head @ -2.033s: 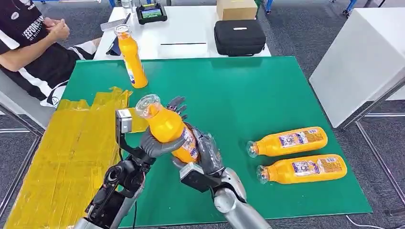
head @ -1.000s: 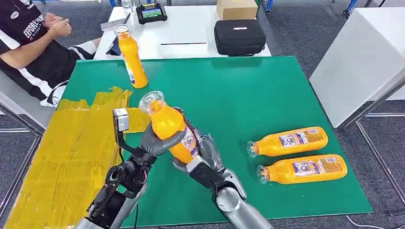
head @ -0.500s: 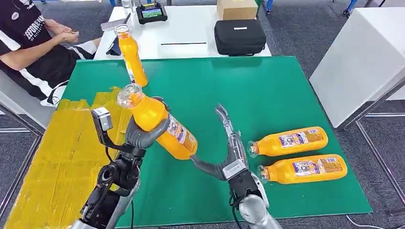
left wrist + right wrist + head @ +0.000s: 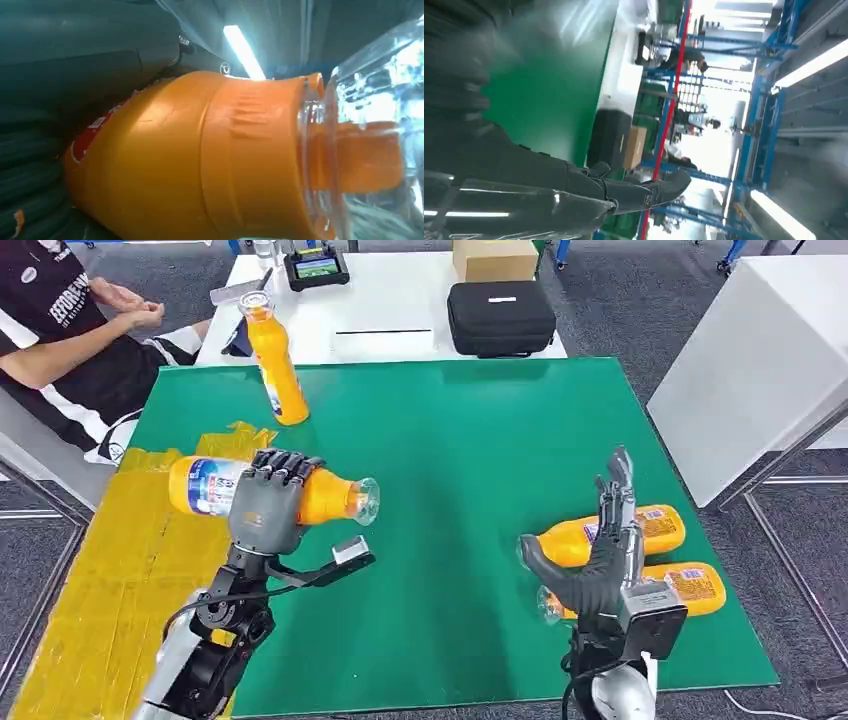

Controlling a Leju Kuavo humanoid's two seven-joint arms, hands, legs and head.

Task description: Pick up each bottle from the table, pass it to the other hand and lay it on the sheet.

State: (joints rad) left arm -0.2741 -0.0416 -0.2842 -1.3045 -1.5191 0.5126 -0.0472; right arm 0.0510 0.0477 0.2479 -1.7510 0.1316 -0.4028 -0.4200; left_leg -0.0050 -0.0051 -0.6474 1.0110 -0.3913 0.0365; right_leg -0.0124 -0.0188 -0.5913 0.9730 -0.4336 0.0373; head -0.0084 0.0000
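Observation:
My left hand (image 4: pixel 266 502) grips an orange bottle (image 4: pixel 205 486) held sideways, its base over the yellow sheet (image 4: pixel 120 570) and its clear cap toward the table's middle. The left wrist view has that bottle (image 4: pixel 200 160) up close against the fingers. My right hand (image 4: pixel 600 560) is open, fingers spread and upright, above two orange bottles (image 4: pixel 660 525) (image 4: pixel 695 588) lying side by side on the green table (image 4: pixel 480 440) at the right. A fourth orange bottle (image 4: pixel 275 365) stands upright at the far left of the table.
A person (image 4: pixel 70 330) sits at the far left beside the table. Behind it a white table (image 4: pixel 390 310) carries a black case (image 4: pixel 500 315), a cardboard box (image 4: pixel 495 258) and a device (image 4: pixel 317 265). A white block (image 4: pixel 760 360) stands at the right.
My right hand let go of the bottle and swung right, over the two lying bottles. My left hand turned the bottle from upright to sideways and carried it left over the sheet's edge.

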